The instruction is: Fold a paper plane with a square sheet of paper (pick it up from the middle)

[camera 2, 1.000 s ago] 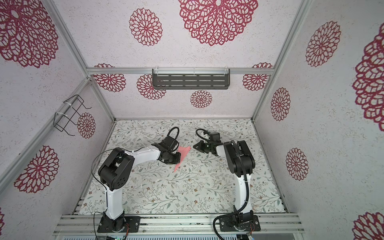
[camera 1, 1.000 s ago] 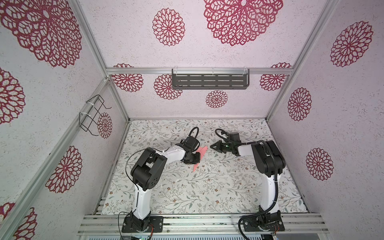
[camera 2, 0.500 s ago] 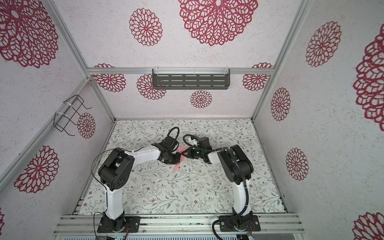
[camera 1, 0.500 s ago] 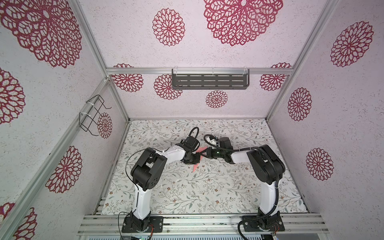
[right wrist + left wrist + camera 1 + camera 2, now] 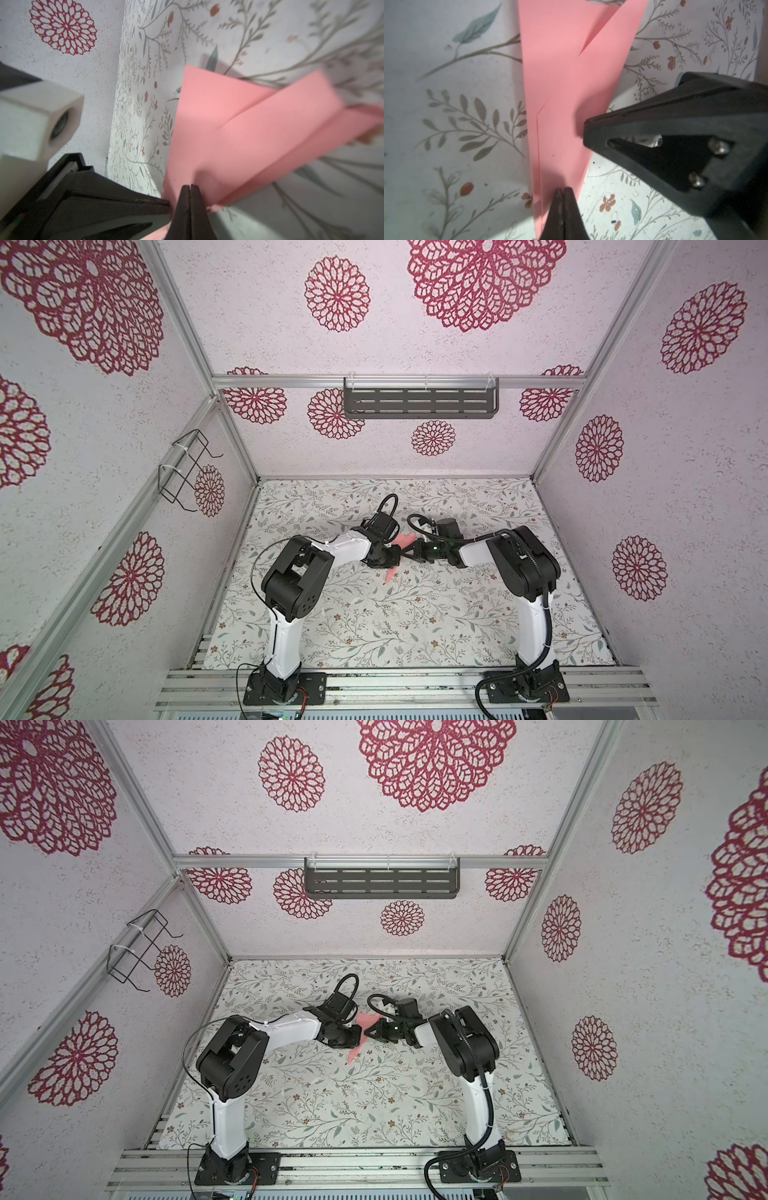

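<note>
The pink sheet of paper (image 5: pixel 405 539) (image 5: pixel 368 1020) lies on the floral table, folded into a slim pointed dart with overlapping flaps (image 5: pixel 566 83) (image 5: pixel 239 128). My left gripper (image 5: pixel 398 560) (image 5: pixel 360 1036) (image 5: pixel 562 190) is shut, its tips resting on top of the paper near the narrow end. My right gripper (image 5: pixel 405 556) (image 5: pixel 366 1033) (image 5: pixel 190 187) is also shut, and its tips touch the paper's edge right beside the left one. In the left wrist view the right gripper's fingers (image 5: pixel 654 128) come in from the side. Both arms hide the paper's middle in both top views.
A grey slotted shelf (image 5: pixel 419 402) hangs on the back wall and a wire basket (image 5: pixel 187 470) on the left wall. The floral table cover (image 5: pixel 415 622) spreads in front of the arms. The left arm's wrist camera (image 5: pixel 37 116) shows close beside the right gripper.
The right arm has swung in from the right, and its shut tips now meet the paper beside the left gripper. The left arm and the paper have stayed in place.
</note>
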Robot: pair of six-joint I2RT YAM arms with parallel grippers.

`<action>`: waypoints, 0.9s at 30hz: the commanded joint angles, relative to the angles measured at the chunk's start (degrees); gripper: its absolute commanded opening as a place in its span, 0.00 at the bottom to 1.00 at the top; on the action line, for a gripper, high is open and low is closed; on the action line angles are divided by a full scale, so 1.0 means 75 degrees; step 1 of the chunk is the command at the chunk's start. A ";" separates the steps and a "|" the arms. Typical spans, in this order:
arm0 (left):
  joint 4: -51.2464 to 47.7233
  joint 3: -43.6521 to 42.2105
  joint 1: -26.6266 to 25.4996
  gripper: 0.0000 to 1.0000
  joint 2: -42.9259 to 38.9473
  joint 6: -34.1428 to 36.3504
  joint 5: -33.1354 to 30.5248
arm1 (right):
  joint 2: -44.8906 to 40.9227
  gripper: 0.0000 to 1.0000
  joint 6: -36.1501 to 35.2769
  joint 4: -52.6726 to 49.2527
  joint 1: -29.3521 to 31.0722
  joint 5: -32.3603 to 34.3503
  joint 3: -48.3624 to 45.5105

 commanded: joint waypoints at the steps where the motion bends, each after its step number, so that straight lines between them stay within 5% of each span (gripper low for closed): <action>1: -0.1035 -0.0324 0.0037 0.00 0.0388 0.0019 -0.0162 | 0.0425 0.00 0.0152 -0.0496 -0.0447 0.0679 0.0033; 17: -0.1006 -0.0357 0.0030 0.00 0.0364 0.0031 -0.0126 | 0.0668 0.00 0.0719 -0.1134 -0.1068 0.0991 0.1116; 27: -0.1032 -0.0316 0.0033 0.00 0.0342 0.0068 -0.0161 | -0.1089 0.00 0.0719 0.1225 -0.0925 0.0730 -0.0464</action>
